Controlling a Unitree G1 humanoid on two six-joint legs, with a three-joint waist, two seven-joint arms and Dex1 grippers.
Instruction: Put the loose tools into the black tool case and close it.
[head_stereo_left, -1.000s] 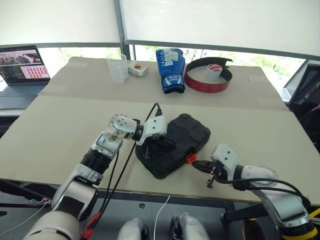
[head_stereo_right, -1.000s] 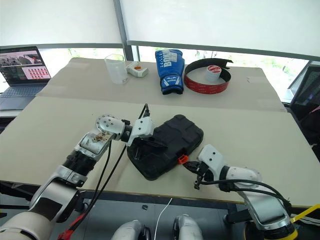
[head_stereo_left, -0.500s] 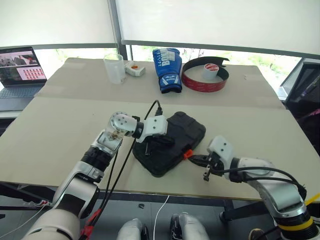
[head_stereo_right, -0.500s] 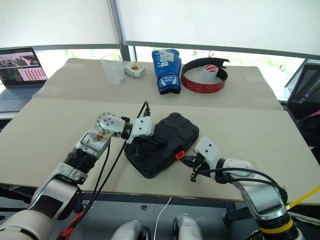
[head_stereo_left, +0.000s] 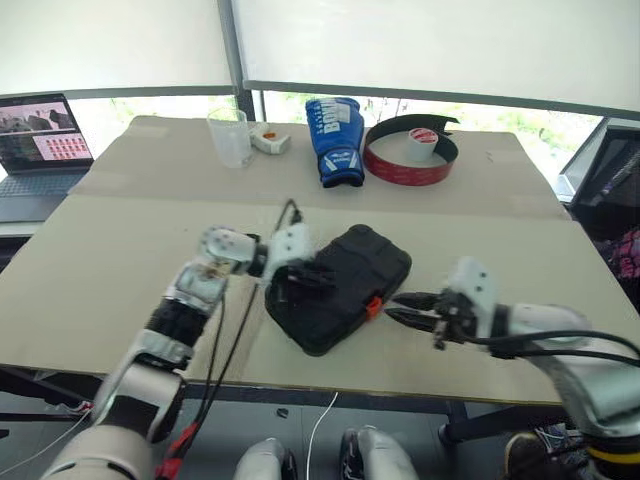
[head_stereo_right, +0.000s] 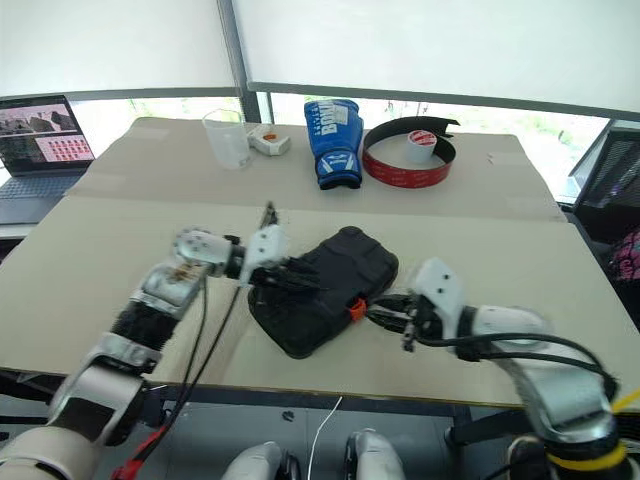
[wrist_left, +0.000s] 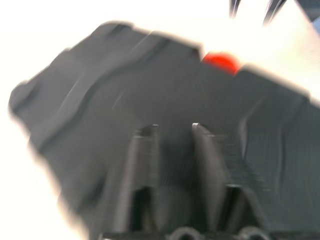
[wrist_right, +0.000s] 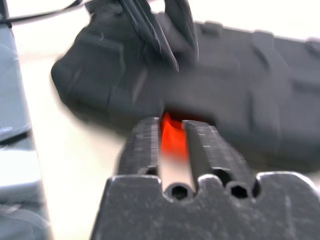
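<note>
The black tool case (head_stereo_left: 345, 283) lies shut on the table, its small orange latch (head_stereo_left: 373, 306) on the near right edge. My left gripper (head_stereo_left: 318, 277) hovers over the case's left end; in the left wrist view its fingers (wrist_left: 145, 150) stand apart above the lid, open and empty. My right gripper (head_stereo_left: 400, 307) is just right of the latch and points at it, open with nothing held. In the right wrist view the latch (wrist_right: 172, 137) shows beyond the gap between the fingertips (wrist_right: 148, 131). The loose tools are out of view.
At the table's far side lie a blue boxing glove (head_stereo_left: 335, 140), a red-and-black band (head_stereo_left: 410, 165) around a small white roll (head_stereo_left: 425, 143), a clear cup (head_stereo_left: 230, 137) and a small white item (head_stereo_left: 271, 140). A laptop (head_stereo_left: 40, 140) sits at far left. Cables trail from my left wrist.
Both grippers have gone from shut to open. My left gripper drew left across the case lid. My right gripper lifted and backed slightly right of the latch.
</note>
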